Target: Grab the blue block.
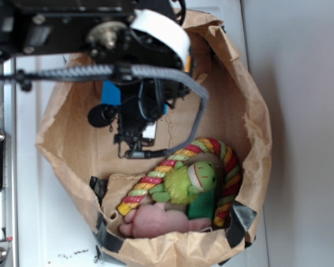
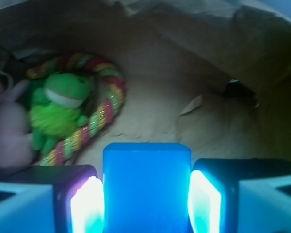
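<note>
The blue block (image 2: 146,187) stands between my gripper's two fingers in the wrist view, and both lit pads (image 2: 87,206) press against its sides. My gripper (image 2: 146,194) is shut on it. In the exterior view the gripper (image 1: 136,105) reaches down into the upper part of a brown paper bag (image 1: 250,111). The arm hides most of the blue block (image 1: 111,92), and only its left part shows. I cannot tell whether the block is off the bag's floor.
A green plush frog (image 1: 189,181) lies inside a striped rope ring (image 1: 225,167) at the bag's lower end, with a pink plush rabbit (image 1: 156,219) and a green rectangular piece (image 1: 200,208). The bag's walls rise all around. Frog (image 2: 60,111) and rabbit (image 2: 9,126) sit far left in the wrist view.
</note>
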Robot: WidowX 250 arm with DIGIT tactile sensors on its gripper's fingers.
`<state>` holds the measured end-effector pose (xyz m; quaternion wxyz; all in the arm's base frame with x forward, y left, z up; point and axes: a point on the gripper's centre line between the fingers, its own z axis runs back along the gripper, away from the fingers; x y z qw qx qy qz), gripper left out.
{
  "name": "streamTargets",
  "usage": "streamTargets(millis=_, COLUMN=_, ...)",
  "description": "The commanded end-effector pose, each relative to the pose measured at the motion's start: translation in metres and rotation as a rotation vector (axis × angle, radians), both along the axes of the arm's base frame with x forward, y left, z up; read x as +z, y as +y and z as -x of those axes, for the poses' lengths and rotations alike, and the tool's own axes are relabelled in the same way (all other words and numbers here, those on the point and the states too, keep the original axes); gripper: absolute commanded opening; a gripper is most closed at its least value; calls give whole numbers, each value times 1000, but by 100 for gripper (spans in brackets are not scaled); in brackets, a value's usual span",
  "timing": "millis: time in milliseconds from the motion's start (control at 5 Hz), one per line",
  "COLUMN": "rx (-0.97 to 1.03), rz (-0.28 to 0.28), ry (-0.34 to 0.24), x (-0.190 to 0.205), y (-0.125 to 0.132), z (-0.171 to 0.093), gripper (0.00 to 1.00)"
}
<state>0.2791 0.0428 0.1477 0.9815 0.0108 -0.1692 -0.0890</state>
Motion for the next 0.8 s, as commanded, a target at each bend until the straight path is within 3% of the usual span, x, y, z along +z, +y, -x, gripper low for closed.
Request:
streamTargets(millis=0, rx=111, rz=-76, ry=30, x=44, y=-21, z=-5, gripper=0)
streamTargets(millis=200, rx=143, rz=-75, ry=76, x=47, y=-22, z=-9, gripper=0)
streamTargets(millis=600, rx=130, rz=-84, ry=47, x=45, y=-26, z=-11, gripper=0)
